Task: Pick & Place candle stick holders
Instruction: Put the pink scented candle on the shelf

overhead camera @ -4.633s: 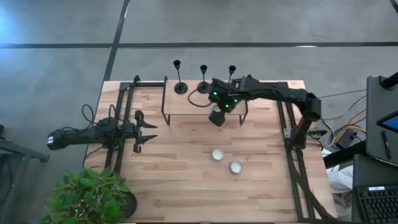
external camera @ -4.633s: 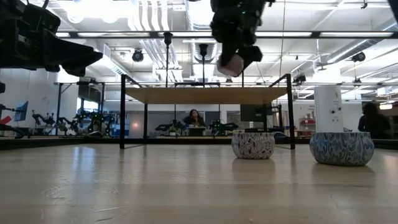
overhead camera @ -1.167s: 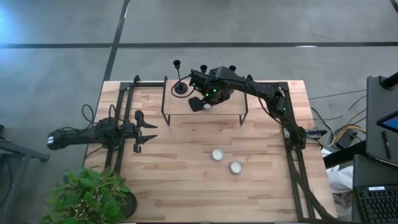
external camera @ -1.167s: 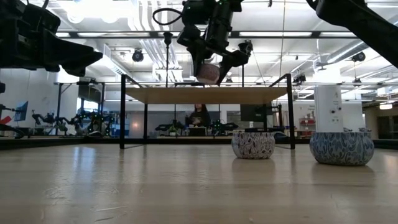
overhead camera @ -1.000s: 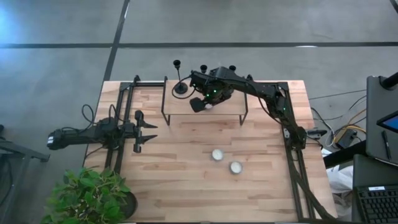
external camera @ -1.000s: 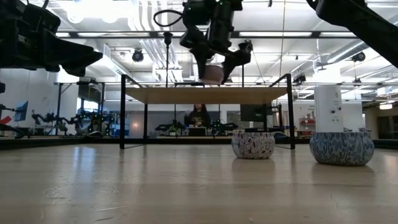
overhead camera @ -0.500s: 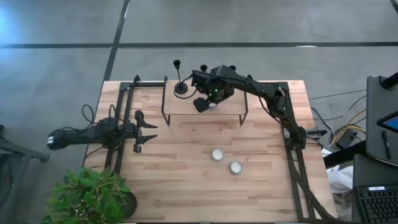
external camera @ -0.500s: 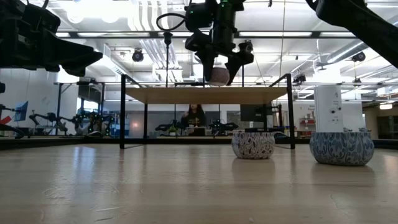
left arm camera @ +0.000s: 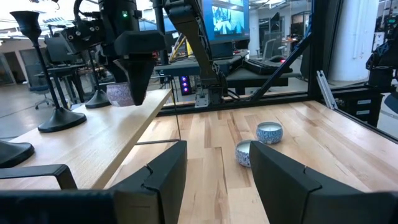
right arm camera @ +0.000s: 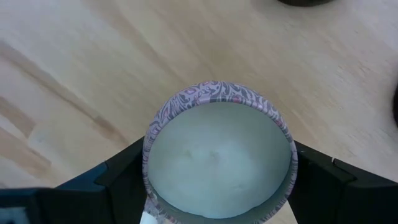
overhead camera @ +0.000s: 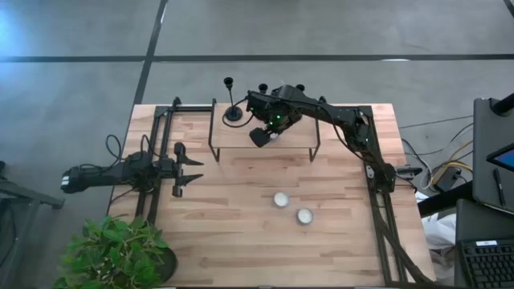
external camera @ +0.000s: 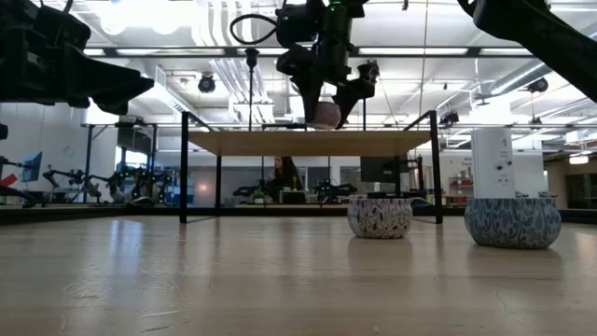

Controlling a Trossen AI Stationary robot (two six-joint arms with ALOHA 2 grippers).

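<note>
Wooden shelf [right arm camera: 74,68] fills right wrist view; jaws clamp patterned candle tin [right arm camera: 219,152].

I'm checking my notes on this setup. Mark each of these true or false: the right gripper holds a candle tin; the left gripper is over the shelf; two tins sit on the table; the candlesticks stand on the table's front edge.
1. The right gripper holds a patterned candle tin above the raised shelf. True.
2. The left gripper is over the shelf. False: it waits open at the table's left side, holding nothing.
3. Two tins sit on the table. True.
4. The candlesticks stand on the table's front edge. False: they stand along the back of the shelf.
</note>
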